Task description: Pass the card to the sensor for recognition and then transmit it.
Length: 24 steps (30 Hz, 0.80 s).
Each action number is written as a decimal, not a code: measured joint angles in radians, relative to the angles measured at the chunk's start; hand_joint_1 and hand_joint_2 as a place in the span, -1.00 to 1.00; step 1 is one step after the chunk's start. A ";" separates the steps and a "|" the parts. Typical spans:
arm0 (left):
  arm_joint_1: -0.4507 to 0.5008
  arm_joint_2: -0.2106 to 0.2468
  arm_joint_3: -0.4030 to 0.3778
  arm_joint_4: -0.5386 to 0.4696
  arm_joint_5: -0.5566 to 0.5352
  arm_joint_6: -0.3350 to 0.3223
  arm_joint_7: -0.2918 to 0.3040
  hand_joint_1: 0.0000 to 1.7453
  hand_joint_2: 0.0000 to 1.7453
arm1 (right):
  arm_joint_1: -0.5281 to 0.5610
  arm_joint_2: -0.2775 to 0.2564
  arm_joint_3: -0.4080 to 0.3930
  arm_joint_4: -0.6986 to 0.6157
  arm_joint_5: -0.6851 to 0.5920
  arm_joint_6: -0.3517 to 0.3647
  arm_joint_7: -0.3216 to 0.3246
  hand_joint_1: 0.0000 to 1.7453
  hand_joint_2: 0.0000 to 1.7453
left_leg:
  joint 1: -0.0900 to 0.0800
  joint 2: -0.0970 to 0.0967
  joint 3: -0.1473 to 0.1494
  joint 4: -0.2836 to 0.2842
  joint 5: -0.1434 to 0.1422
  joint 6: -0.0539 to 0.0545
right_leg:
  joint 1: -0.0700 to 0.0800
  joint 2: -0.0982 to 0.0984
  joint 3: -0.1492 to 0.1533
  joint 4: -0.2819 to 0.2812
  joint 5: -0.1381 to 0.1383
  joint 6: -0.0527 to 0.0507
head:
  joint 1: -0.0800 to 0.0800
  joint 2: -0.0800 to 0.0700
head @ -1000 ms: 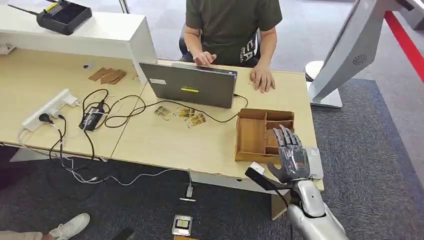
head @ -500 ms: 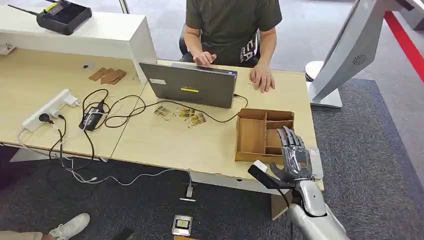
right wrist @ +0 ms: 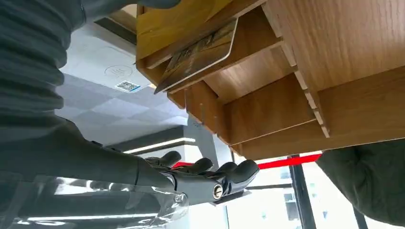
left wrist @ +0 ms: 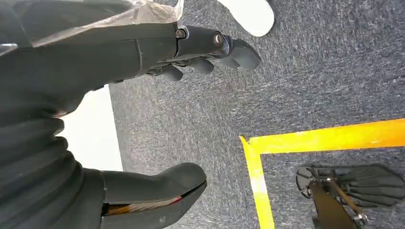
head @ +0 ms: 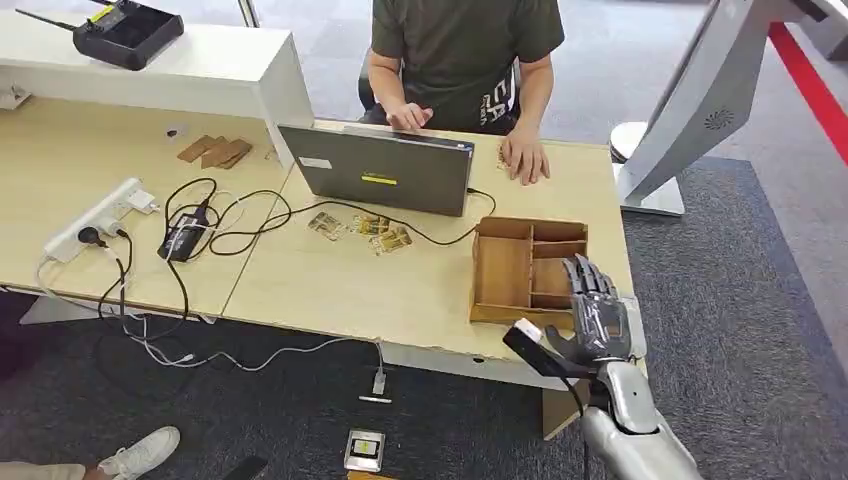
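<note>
Right hand (head: 592, 315): fingers (right wrist: 224, 174) extended and lying close side by side, thumb apart, nothing held. It sits over the near right corner of the wooden tray (head: 503, 270), above a flat grey sensor pad (right wrist: 112, 71) at the desk (head: 340, 285) edge. A card (right wrist: 200, 52) leans tilted inside a tray compartment. Left hand (left wrist: 143, 95): fingers (left wrist: 229, 47) slightly curled, thumb apart, empty, hanging over grey carpet (left wrist: 310, 71) with yellow tape (left wrist: 286, 143). More cards (head: 365, 228) lie in front of the laptop (head: 385, 170), where a person (head: 460, 50) sits.
</note>
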 joint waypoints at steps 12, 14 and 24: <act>-0.001 0.000 0.000 0.000 -0.004 -0.004 0.001 -1.00 1.00 | 0.001 -0.010 0.004 0.000 -0.016 0.050 0.014 1.00 1.00 | 0.000 0.000 0.000 0.000 0.000 0.000 | 0.000 0.000 0.000 0.000 0.000 0.000 | 0.000 0.000; -0.001 0.000 0.000 0.000 -0.006 -0.007 0.002 -1.00 1.00 | 0.002 -0.010 0.005 0.000 -0.020 0.080 0.020 1.00 1.00 | 0.000 0.000 0.000 0.000 0.000 0.000 | 0.000 0.000 0.000 0.000 0.000 0.000 | 0.000 0.000; -0.010 0.000 0.000 0.000 -0.016 -0.013 0.013 -1.00 1.00 | -0.020 -0.008 0.010 0.004 -0.059 0.241 0.028 1.00 1.00 | 0.000 0.000 0.002 0.000 0.000 0.000 | 0.000 0.000 0.001 0.000 0.000 0.000 | 0.000 0.000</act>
